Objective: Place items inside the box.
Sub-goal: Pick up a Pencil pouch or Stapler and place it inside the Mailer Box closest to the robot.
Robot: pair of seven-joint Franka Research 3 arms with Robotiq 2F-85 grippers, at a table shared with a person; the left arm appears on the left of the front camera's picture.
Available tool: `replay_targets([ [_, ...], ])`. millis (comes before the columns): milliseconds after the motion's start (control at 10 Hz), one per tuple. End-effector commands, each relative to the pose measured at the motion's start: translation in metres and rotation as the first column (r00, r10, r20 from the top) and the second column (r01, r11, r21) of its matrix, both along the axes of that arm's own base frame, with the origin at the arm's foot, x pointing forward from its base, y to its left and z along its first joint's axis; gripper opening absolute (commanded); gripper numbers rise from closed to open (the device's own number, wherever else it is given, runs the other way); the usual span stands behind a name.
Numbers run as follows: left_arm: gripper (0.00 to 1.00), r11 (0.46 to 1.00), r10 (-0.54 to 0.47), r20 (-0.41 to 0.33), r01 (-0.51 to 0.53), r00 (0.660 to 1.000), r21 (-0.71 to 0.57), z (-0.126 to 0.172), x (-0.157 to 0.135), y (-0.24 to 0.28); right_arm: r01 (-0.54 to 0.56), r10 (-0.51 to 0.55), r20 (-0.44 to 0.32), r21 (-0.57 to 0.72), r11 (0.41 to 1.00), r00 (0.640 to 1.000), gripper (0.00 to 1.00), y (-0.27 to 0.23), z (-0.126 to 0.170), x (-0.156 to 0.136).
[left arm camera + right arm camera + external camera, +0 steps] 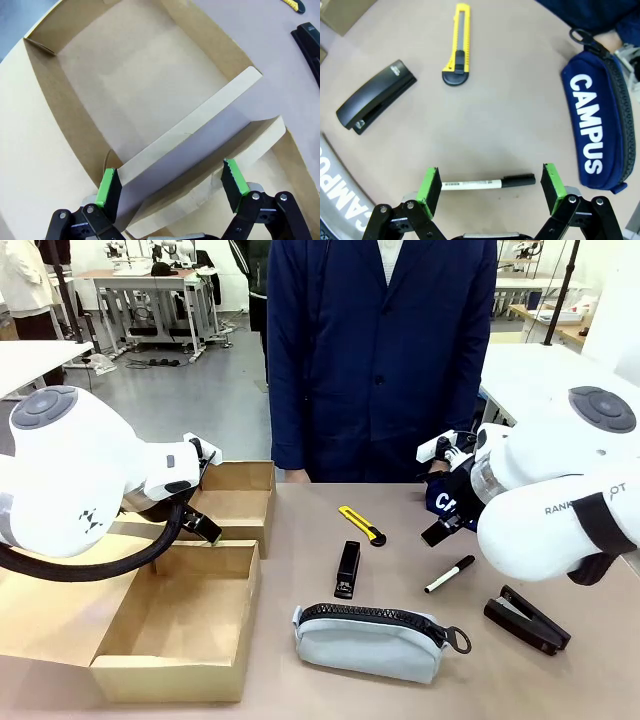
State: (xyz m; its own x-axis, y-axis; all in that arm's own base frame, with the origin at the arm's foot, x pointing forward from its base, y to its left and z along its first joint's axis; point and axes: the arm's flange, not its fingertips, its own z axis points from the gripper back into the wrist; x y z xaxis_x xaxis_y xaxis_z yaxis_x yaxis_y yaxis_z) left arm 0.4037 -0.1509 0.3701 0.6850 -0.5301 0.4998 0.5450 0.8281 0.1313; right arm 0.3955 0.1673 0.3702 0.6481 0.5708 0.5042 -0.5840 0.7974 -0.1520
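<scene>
- Right pincer (490, 176) is held wide and empty above the black-and-white marker (489, 183), which lies on the surface (510, 115), lengthwise along the closing line.
- Left pincer (170, 176) is spread wide, empty, over a cardboard wall of the box (65, 115); no item is seen in the compartment below.
- The marker is judged light, stiff and prone to rolling; it is best gripped across mid-barrel, after the wrist is turned.

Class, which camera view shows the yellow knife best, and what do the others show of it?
The right wrist view: the knife lies whole and close, its slider plain. The front view shows it whole but small. The left wrist view catches just its tip at the top edge.
</scene>
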Motion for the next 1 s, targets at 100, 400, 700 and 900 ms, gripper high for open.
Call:
replay_targets([
  [100, 1.0, 0.991, -0.029, 0.055, 0.036, 0.998, -0.132, 0.059, -0.036, 0.004, 0.085, -0.081, -0.033, 0.152, 0.985, 0.996, 1.0, -0.017, 0.051, -0.015],
  [400, 1.0, 0.966, -0.035, -0.049, 0.022, 0.998, -0.257, 0.139, -0.099, 0.045, 0.242, -0.162, -0.231, 0.382, 0.892, 0.959, 1.0, -0.082, 0.128, -0.059],
  [700, 1.0, 0.763, -0.147, -0.199, -0.017, 0.969, -0.646, 0.159, -0.103, 0.159, 0.331, -0.055, -0.374, 0.731, 0.597, 0.926, 1.0, -0.217, 0.152, -0.126],
  [900, 1.0, 0.413, -0.119, -0.221, -0.154, 0.968, -0.898, 0.122, -0.099, 0.27, 0.41, -0.076, -0.404, 0.878, 0.248, 0.912, 1.0, -0.315, 0.116, -0.153],
])
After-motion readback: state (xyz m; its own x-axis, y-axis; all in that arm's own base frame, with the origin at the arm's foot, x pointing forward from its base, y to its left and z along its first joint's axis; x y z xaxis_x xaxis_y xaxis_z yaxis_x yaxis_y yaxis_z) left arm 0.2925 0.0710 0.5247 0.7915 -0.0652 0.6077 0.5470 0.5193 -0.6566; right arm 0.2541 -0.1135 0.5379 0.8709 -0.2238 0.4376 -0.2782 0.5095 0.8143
